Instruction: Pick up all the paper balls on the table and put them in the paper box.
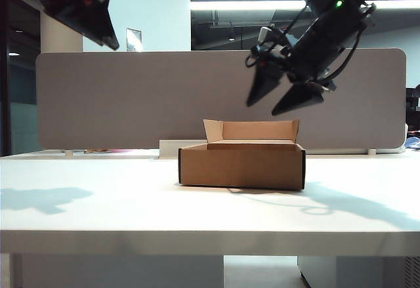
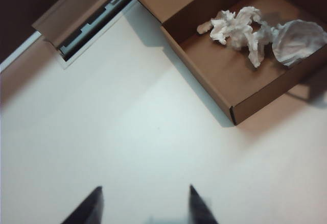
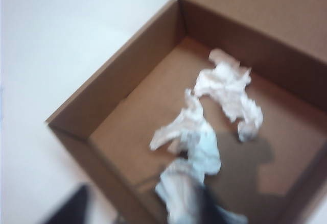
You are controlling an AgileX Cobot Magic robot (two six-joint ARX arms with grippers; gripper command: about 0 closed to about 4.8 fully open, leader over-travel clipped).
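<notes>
The table [image 1: 98, 203] lies bare on the left, on the right and along the near edge, so a gripper can pass there unhindered. The paper box [image 1: 241, 165] stands mid-table, its upright flaps at the far side; its top is open to reach from above. The right gripper [image 1: 285, 94] hangs over it, jaws apart. Paper balls [image 3: 227, 94] lie on the box floor. The left gripper [image 1: 98, 29] hangs high at far left. A grey divider panel [image 1: 131, 98] closes off the far side.

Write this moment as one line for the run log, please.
left gripper: open, empty, over bare table | right gripper: open, above paper box | paper balls: in box
</notes>
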